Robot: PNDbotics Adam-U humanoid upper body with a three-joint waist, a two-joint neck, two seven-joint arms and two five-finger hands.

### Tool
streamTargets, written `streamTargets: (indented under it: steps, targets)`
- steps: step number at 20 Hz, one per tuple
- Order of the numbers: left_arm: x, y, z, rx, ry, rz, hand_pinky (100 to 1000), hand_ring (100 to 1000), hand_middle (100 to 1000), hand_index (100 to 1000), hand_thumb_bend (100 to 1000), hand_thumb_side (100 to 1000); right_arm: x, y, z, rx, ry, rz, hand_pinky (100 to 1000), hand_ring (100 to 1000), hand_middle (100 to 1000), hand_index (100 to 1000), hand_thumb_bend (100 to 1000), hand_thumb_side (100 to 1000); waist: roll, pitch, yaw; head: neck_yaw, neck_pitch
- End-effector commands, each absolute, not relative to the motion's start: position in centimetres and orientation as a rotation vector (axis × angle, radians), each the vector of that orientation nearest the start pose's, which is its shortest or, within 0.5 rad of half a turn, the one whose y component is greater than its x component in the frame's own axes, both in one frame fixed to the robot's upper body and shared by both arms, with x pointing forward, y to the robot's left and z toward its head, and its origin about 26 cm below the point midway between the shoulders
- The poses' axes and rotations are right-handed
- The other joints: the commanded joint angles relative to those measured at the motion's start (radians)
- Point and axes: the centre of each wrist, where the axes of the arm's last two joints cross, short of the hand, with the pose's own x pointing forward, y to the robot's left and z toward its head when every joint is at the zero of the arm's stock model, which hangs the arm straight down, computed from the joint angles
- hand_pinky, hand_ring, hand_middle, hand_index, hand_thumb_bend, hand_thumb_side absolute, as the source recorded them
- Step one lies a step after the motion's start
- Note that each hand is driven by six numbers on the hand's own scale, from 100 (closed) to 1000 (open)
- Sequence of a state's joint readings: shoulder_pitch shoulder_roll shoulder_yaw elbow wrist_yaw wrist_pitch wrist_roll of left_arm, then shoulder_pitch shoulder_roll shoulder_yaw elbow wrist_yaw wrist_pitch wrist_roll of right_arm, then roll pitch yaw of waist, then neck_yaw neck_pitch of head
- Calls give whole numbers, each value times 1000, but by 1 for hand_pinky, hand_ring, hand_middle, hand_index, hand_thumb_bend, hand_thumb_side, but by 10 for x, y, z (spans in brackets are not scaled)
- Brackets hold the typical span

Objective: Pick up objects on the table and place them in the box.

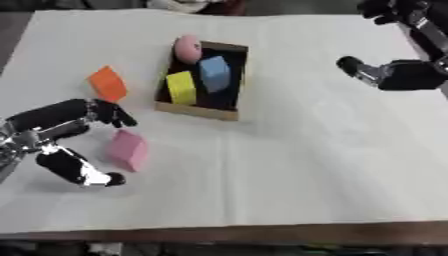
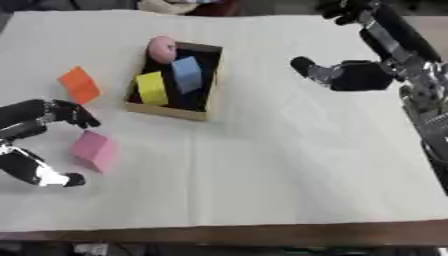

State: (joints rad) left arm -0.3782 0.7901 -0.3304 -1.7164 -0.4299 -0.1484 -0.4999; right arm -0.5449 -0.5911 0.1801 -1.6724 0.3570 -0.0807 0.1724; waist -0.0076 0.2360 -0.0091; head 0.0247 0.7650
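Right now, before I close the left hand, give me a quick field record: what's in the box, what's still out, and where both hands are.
box: open, upper middle of the table
in box: yellow block, blue block; round pink object at its far end
still out: orange block and pink block, both left of the box
left hand: open, fingers spread beside the pink block, not touching it as far as I can tell
right hand: to the right of the box, holding nothing, open
likely next: pink block
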Motion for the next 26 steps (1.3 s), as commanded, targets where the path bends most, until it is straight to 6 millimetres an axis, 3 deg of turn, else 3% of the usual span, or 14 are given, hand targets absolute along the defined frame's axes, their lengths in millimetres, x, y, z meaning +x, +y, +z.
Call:
streamTargets:
  steps: [1,11,19,26]
  targets:
    - [339,300,171,514,-1460,-1758,777,759,743,848,533,338,362,-275,225,-614,-2052,1129,833,851,826,950,478,509,17,-28,-5,3,5]
    - [350,296,164,589,-1365,-1863,764,724,694,814,440,268,362,-277,217,-599,-2038,1112,832,851,824,949,479,508,19,-26,-17,7,5]
    - [346,307,163,603,-1286,-1902,696,589,554,717,374,214,362,-279,214,-600,-2029,1104,832,851,824,949,476,510,22,-26,-15,4,5]
    - [337,311,180,660,-1285,-1909,601,485,458,630,324,181,362,-281,212,-604,-2020,1096,831,850,823,948,472,515,23,-27,-14,1,5]
